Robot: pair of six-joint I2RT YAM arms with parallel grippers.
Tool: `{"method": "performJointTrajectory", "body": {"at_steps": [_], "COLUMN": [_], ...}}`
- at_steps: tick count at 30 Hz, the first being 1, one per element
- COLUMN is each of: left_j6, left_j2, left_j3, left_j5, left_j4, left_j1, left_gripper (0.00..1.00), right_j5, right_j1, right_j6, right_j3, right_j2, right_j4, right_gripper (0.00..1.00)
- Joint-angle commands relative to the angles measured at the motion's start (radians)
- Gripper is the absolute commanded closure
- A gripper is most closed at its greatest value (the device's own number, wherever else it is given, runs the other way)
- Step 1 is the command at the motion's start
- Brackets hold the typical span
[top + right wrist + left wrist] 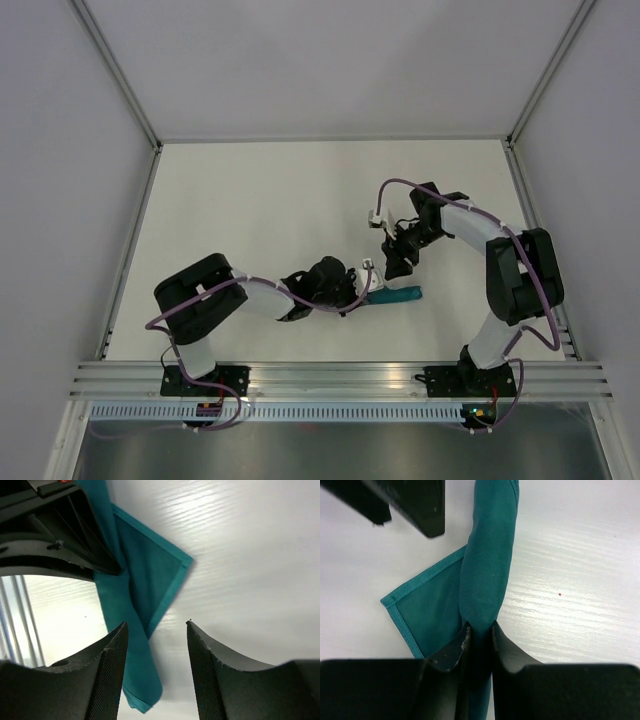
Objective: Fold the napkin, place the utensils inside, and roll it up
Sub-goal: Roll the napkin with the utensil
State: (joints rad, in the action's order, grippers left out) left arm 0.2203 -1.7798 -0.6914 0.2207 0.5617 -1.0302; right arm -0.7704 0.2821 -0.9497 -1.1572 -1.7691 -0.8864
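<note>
Your left gripper (pixel 480 630) is pinched narrow on the middle part of the napkin (pixel 487 555). Your right gripper (pixel 156 625) hangs over it with jaws well apart, holding nothing. There's one napkin, teal, rolled long, with one hemmed corner lying flat beside the roll. It sits right of centre, towards the near edge. The table (pixel 280 200) is white with faint grain. Pale walls (pixel 60 150) stand on three sides, and one metal rail (pixel 340 375) runs along the near edge.

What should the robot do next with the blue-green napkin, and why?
Probably roll a little further: the left pincer pinches the rolled napkin, but one corner flap lies flat on the table, and the right pincer hangs open above.
</note>
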Motion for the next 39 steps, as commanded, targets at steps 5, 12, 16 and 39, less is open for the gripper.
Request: {"method": "performJointTrajectory", "body": {"at_steps": [5, 12, 16, 39], "left_j6": [-0.163, -0.216, -0.268, -0.391], "left_j2": [-0.056, -0.145, -0.202, -0.372], "left_j3": [-0.077, -0.152, -0.195, -0.346], "left_j5": [0.233, 0.413, 0.462, 0.623], "left_j4": [-0.264, -0.344, -0.375, -0.528], "left_j1": [0.084, 0.159, 0.183, 0.288], "left_gripper": [0.98, 0.98, 0.98, 0.98], "right_j5": [-0.011, 0.032, 0.046, 0.325], "right_j1": [-0.044, -0.044, -0.026, 0.307], "right_j6": [0.017, 0.002, -0.032, 0.029], "right_j3": [0.168, 0.376, 0.487, 0.674], "right_j2": [0.233, 0.457, 0.551, 0.534], "right_j4": [0.182, 0.355, 0.429, 0.741], "right_gripper": [0.43, 0.4, 0.39, 0.36]}}
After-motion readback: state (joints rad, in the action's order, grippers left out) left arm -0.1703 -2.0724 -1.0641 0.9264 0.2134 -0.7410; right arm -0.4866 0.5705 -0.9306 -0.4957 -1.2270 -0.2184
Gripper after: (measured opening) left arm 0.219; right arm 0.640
